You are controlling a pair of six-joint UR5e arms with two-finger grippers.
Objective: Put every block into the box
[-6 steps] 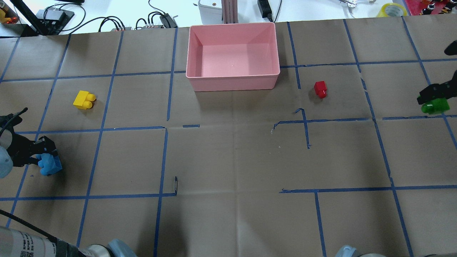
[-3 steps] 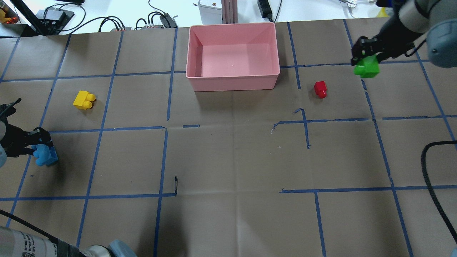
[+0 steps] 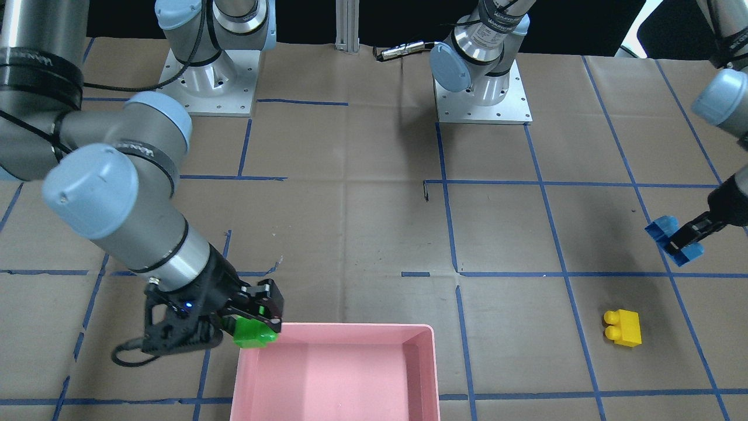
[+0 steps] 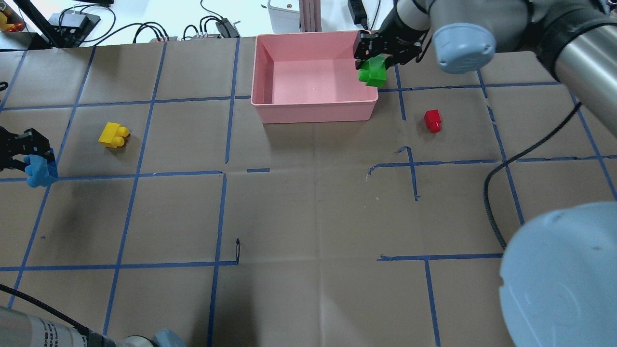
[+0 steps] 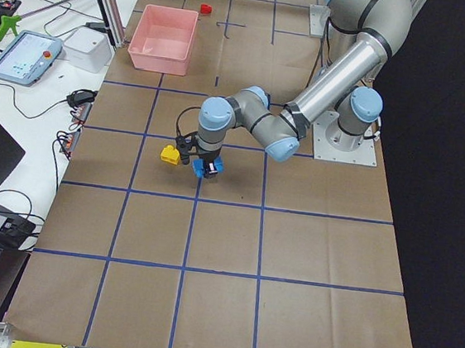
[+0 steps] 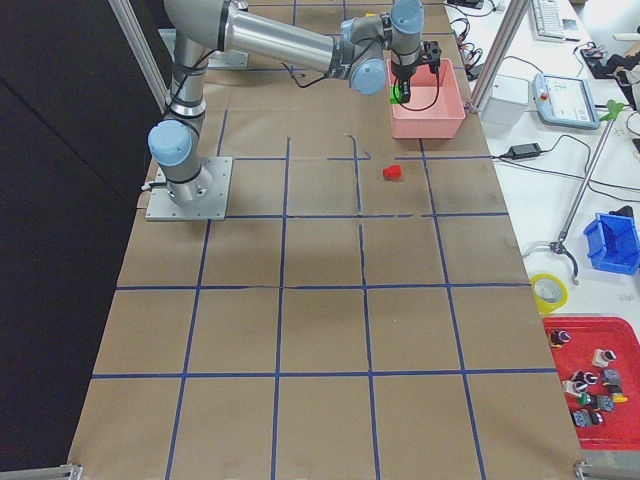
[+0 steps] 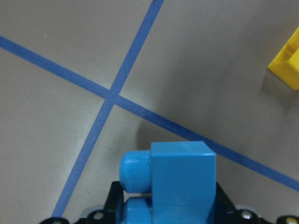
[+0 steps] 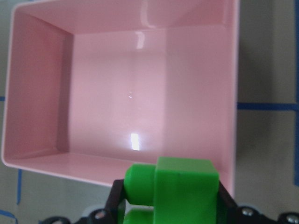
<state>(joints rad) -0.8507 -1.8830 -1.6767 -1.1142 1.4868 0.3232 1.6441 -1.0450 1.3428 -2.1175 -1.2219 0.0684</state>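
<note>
Right gripper (image 4: pixel 377 57) is clamped on the green block (image 4: pixel 372 73), which hangs over the right rim of the box (image 4: pixel 315 110), top centre of the overhead view. Left gripper (image 4: pixel 30 153) is clamped on the blue block (image 4: pixel 40 172), far left. Yellow block (image 4: pixel 114 135) and red block (image 4: pixel 432 120) lie on the table (image 4: pixel 308 217). The blocks are judged light, rigid and smooth. The flat side faces should give the surest hold.

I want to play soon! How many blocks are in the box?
None yet: the box is empty. The right gripper holds the green block at its rim; the left gripper holds the blue block. Yellow block and red block lie on the table.
</note>
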